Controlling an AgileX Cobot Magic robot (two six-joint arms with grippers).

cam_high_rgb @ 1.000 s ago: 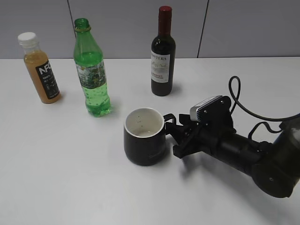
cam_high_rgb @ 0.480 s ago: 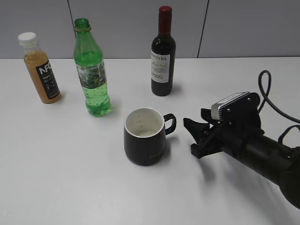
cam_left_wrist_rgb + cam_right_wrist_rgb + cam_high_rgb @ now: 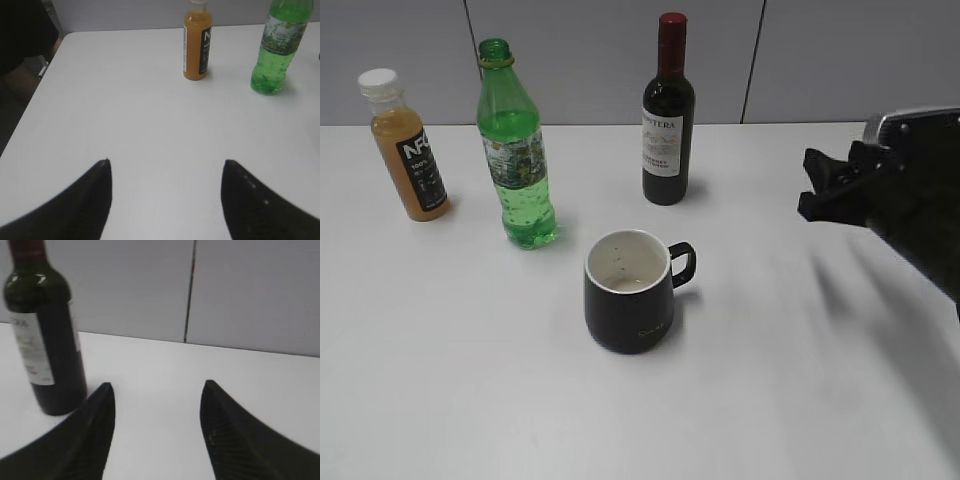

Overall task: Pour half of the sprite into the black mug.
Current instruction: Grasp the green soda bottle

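An uncapped sprite (image 3: 516, 150) stands upright on the white table (image 3: 450, 350), up and to the left of the black mug (image 3: 628, 292) and well apart from it, its neck bare and ready for pouring. The mug sits near the middle of the table, mouth up, handle turned to the right, apparently placed where either arm can reach it; its white inside shows no drink to speak of, so the pour looks not yet begun. Beyond the mug to the right stands a wine bottle (image 3: 668, 110), and to the far left, past the sprite, a juice bottle (image 3: 405, 145), both seemingly bystanders. The right claw (image 3: 823, 186) hangs raised at the right of the mug, open and empty, pointing toward the wine bottle. The left claw (image 3: 165, 170) hovers high over bare table, open and holding nothing, with the sprite ahead of it to the right, plausibly the arm suited to take the bottle.
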